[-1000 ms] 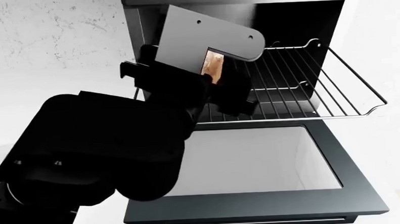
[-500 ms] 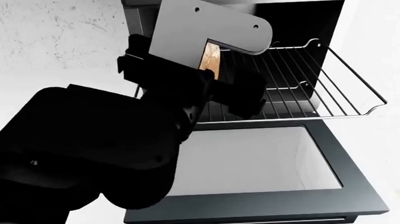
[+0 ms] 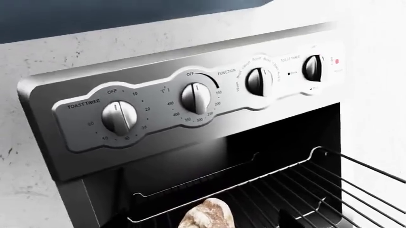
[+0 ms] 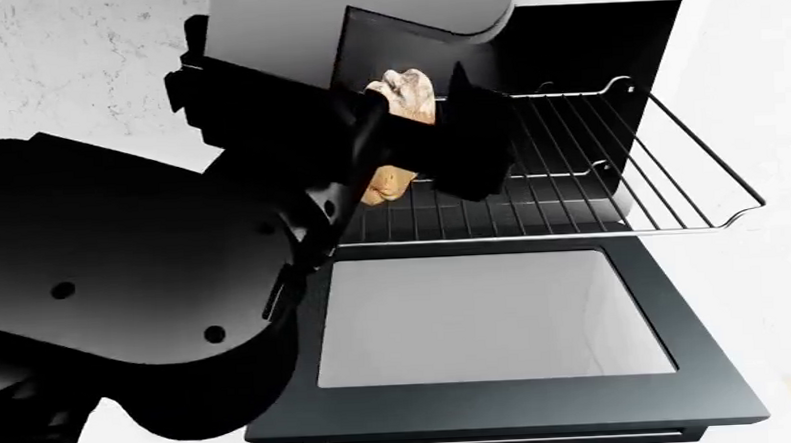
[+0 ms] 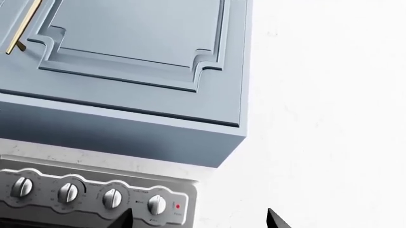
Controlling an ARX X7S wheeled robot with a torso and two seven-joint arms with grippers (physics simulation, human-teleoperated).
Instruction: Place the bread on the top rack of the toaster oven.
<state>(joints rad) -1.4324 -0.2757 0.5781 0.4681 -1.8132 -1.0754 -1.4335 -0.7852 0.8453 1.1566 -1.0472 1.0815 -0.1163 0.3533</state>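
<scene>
Across the left half of the head view, black bulk of the left arm [image 4: 145,292], covering the oven's left wall and most of the left pincer [image 4: 412,131]. Dark fingers open around the bread [image 4: 404,96], loaf at the top rack [image 4: 607,162] near its left side; contact with the bars hard to judge, a second tan patch showing lower at about 7 o'clock of the loaf. Toward 3 o'clock, open bare wire out to the rack's curled front corner. Below, door of the toaster oven [image 4: 511,407] folded down flat, its grey glass unobstructed. Through the left wrist camera, only the loaf's rounded end [image 3: 206,214] cut off at the frame edge, under the knob panel [image 3: 190,99], dark cavity behind. Right pincer [image 5: 197,219] barely seen as two black tips at the frame edge, apart from each other, before a blue cabinet [image 5: 127,71] and white wall.
</scene>
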